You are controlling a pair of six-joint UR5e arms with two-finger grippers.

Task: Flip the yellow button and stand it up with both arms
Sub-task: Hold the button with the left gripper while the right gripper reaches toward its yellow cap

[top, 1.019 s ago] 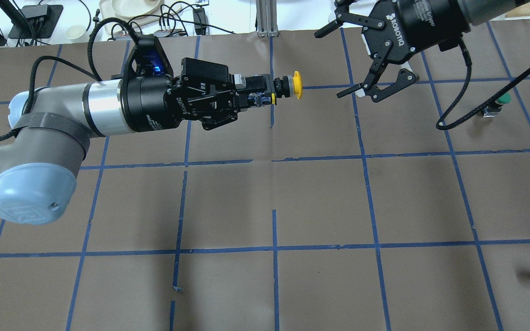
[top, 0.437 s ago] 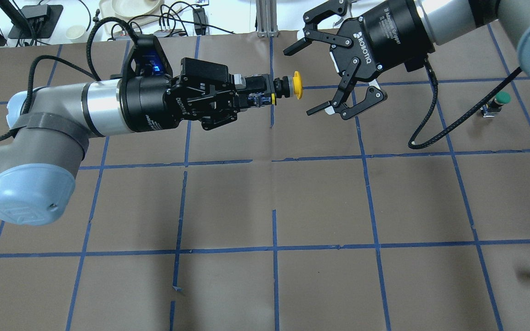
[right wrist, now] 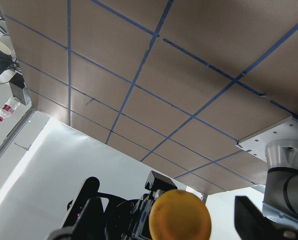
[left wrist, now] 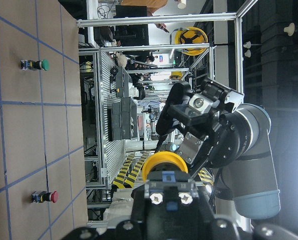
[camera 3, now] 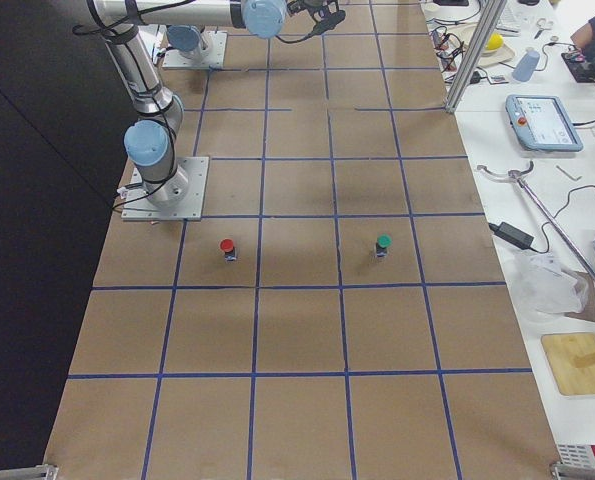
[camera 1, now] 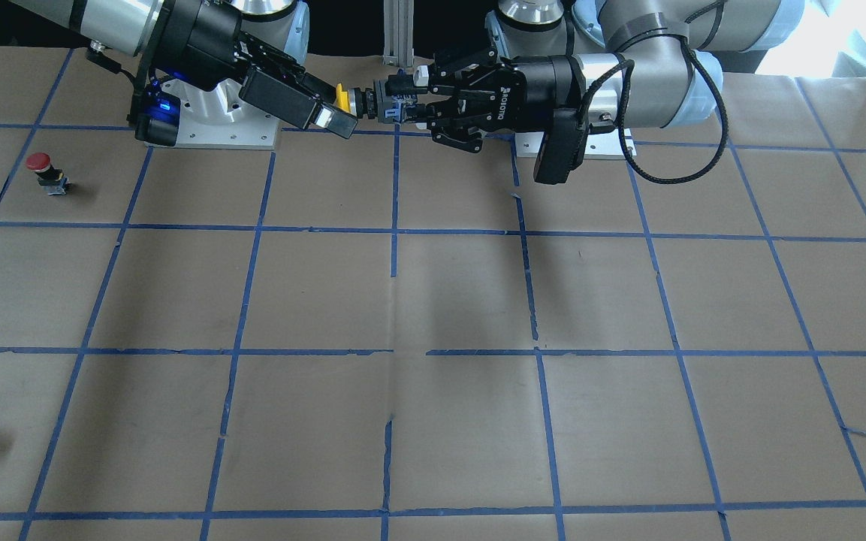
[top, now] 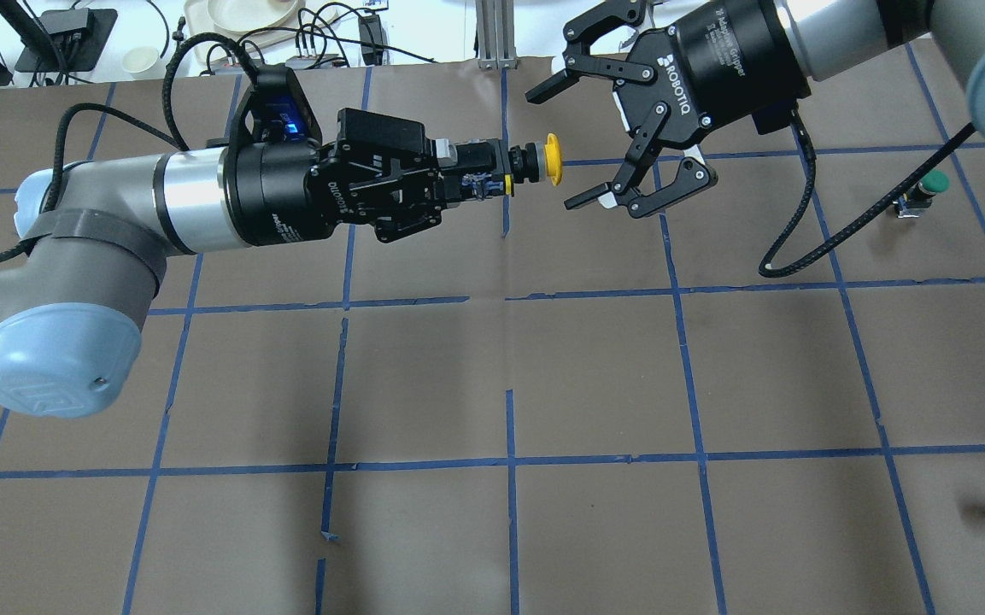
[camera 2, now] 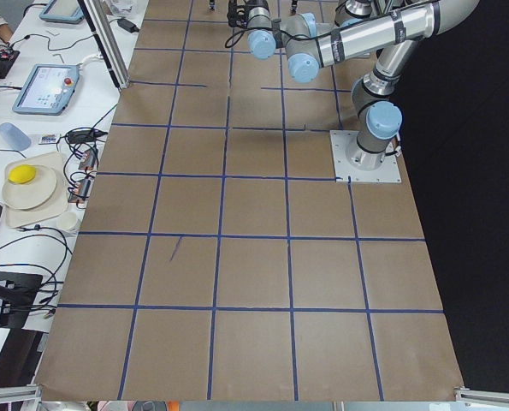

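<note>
1. The left arm [top: 184, 196] is stretched out level, the left gripper [top: 483, 173] clamped on the yellow button [top: 551, 159].
2. The right gripper [top: 550, 150] faces it, jaws spread wide, one fingertip on each side of the cap.

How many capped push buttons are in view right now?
3: the yellow button held in the left gripper, the red button and the green button on the table.

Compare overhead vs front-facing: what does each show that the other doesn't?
Overhead only: a green button at the view's right, and a plate on the desk beyond the table's far edge. Front-facing only: a red button and the arm bases. Both: the left gripper shut on the yellow button, held sideways above the table, and the right gripper open, facing its cap.
</note>
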